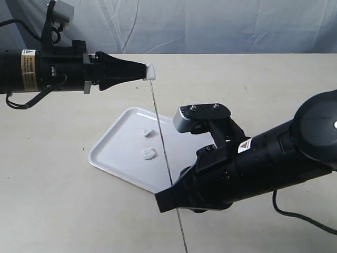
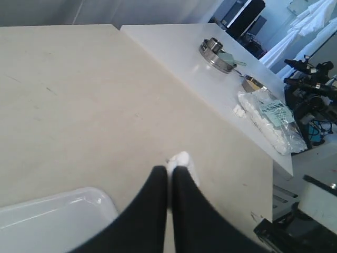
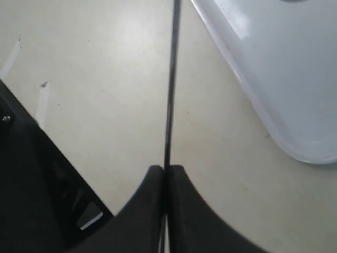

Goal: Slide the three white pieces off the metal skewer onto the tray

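Pinching white piece at skewer top: left end effector; right end effector clamped on skewer.

— What sort of place is it?
— A lab, it appears: white coats hang beyond a pale worktop bearing metal tins and a plastic bag, with black equipment stands close by.

You are working at a pale beige table before a creased blue-grey cloth backdrop, with a white side table bearing metal tins and a plastic bag.
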